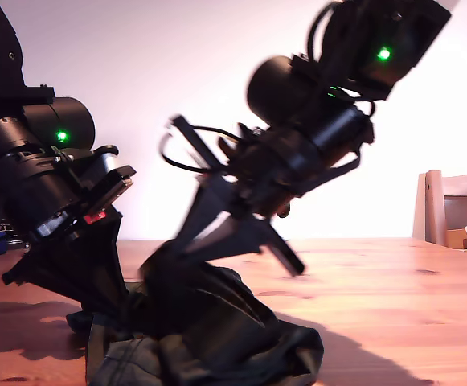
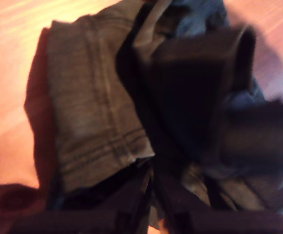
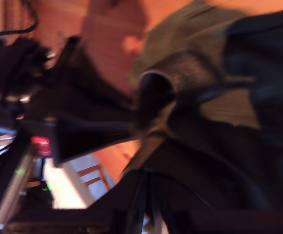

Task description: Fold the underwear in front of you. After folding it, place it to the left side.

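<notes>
A wooden table (image 1: 394, 305) with a warm reddish-brown grain fills the lower part of the exterior view, backed by a plain pale wall, and a light wooden chair (image 1: 438, 205) is seen at the exterior view's right edge. The underwear (image 1: 209, 342), a dark olive-green garment, is bunched in a crumpled heap on the table near the front edge, toward the exterior view's left of centre. In the first wrist view its stitched hem (image 2: 100, 151) is seen flat and lighter, with darker folds piled beside it. Two black arms are lowered over the heap in the exterior view; which one carries which camera cannot be told. The first pincer (image 2: 151, 204) is seen with its tips drawn close together at the cloth, and whether cloth is pinched cannot be told. The second pincer (image 3: 148, 204) is blurred by motion, so its state cannot be told either. A raised fold with the waistband (image 3: 190, 73) is seen ahead of it.
</notes>
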### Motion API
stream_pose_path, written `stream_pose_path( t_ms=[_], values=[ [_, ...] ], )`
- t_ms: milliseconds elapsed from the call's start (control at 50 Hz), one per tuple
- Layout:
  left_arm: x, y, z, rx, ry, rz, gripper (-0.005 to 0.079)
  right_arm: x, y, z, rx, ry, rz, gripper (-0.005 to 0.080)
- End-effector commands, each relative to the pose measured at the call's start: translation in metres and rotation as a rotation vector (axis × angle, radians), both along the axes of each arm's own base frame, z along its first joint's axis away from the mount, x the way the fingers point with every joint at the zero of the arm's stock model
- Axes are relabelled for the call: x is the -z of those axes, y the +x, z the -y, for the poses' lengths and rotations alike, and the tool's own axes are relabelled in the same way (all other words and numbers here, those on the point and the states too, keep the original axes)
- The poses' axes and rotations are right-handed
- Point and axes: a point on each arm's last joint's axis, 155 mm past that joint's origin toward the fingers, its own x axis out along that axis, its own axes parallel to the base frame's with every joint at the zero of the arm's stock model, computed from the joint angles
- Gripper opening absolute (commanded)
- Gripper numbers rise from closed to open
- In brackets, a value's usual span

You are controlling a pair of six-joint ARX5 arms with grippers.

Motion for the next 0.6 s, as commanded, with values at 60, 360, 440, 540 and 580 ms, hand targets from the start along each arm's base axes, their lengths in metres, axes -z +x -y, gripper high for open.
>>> stream_pose_path(
  t_ms=[60,360,440,540,580],
  values=[
    [-0.011,0.0,-0.007,0.003,0.0,0.036,-0.0019,0.009,-0.006,-0.006,-0.001,-0.004,-0.024,-0.0011],
    [-0.036,-0.001,-0.043,-0.084,0.046,0.039,-0.0019,0.0,-0.01,-0.021,0.0,0.035,-0.015,-0.0011],
    [-0.038,0.001,-0.052,-0.106,0.076,0.051,-0.0019,0.0,-0.013,-0.027,0.004,0.034,-0.002,-0.0011],
    [-0.04,0.003,-0.054,-0.113,0.081,0.067,-0.0019,-0.004,-0.018,-0.036,-0.013,0.051,0.018,-0.0011],
    [-0.04,0.004,-0.054,-0.113,0.079,0.072,-0.0019,-0.006,-0.019,-0.039,-0.017,0.061,0.025,-0.0011]
  ],
)
